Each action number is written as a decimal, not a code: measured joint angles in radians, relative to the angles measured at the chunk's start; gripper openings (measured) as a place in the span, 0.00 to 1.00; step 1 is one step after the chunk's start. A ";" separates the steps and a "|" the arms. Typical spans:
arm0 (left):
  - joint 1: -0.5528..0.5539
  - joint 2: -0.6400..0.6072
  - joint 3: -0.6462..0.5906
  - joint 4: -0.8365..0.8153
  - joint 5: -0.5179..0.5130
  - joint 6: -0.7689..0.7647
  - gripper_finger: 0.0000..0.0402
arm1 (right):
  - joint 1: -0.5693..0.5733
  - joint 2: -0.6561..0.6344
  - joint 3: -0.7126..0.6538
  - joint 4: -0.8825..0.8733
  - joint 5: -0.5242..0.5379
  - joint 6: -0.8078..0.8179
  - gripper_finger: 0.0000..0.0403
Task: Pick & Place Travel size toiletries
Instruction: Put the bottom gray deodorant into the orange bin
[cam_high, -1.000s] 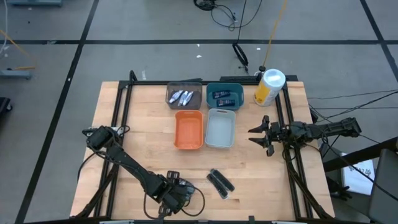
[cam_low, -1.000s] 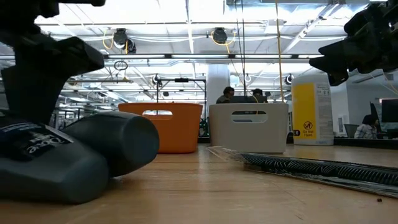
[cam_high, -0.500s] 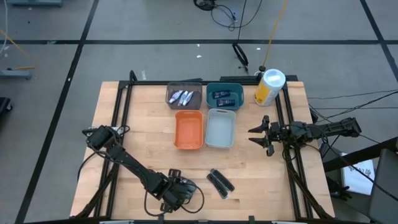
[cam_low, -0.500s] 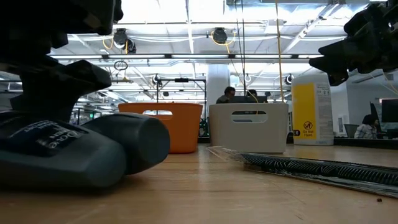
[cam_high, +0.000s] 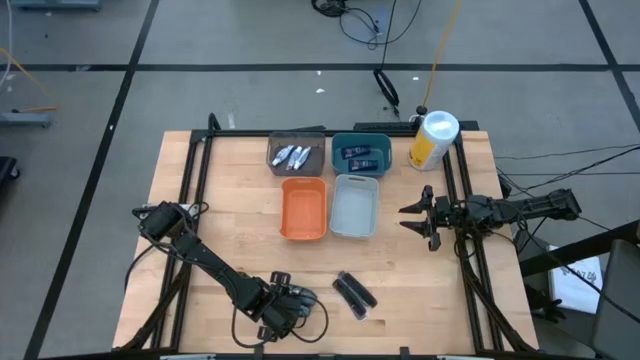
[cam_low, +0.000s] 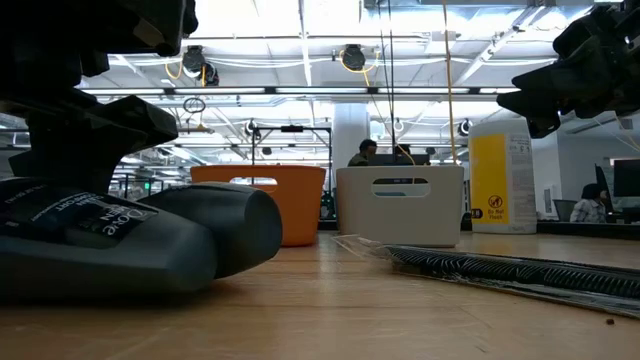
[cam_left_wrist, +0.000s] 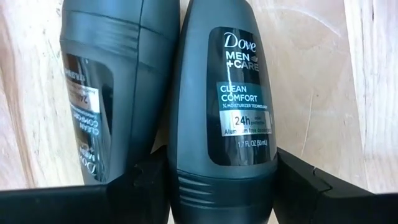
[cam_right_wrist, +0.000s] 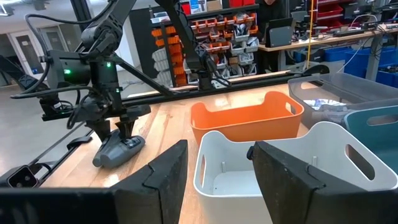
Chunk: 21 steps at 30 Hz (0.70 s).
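**Deodorant ovals under the left gripper**

Two dark grey ovals are lying side by side and touching on the table's near edge, left of centre. In the left wrist view one oval (cam_left_wrist: 224, 106) is sitting label-up between the left gripper's (cam_left_wrist: 221, 180) fingers (cam_left_wrist: 305, 183), which are pressing against its two sides near the cap end; the jaws are standing partly open, closed on this oval. The second oval (cam_left_wrist: 115, 93) is lying just outside one finger, turned on its side. From above, the left gripper (cam_high: 283, 306) is hanging low over the pair, and the low view is showing the ovals (cam_low: 130, 245) resting on the wood.

Two slim black bars (cam_high: 354, 294) are lying together on the table just right of the ovals, tilted diagonally.

Four bins are standing in a block at the table's middle and far side. The grey bin (cam_high: 272, 150) is holding three silvery tubes (cam_high: 293, 155); the teal bin (cam_high: 336, 148) beside it is holding two dark blue tubes (cam_high: 360, 154). The orange bin (cam_high: 304, 210) and the white bin (cam_high: 353, 208) are standing just in front of those. A yellow-and-white canister (cam_high: 433, 140) is standing upright at the far right corner.

The right gripper (cam_high: 422, 221) is hovering above the table right of the white bin, its jaws standing apart and holding nothing.
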 joint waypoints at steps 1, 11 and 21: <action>-0.001 0.000 0.000 -0.001 0.000 0.000 0.50 | 0.000 0.000 0.000 0.000 0.000 0.000 0.42; -0.020 -0.105 -0.001 -0.104 -0.043 -0.056 0.49 | 0.000 0.000 0.000 -0.002 0.000 0.000 0.42; -0.040 -0.296 0.000 -0.094 -0.265 -0.065 0.49 | 0.000 0.000 0.000 -0.002 0.000 0.000 0.42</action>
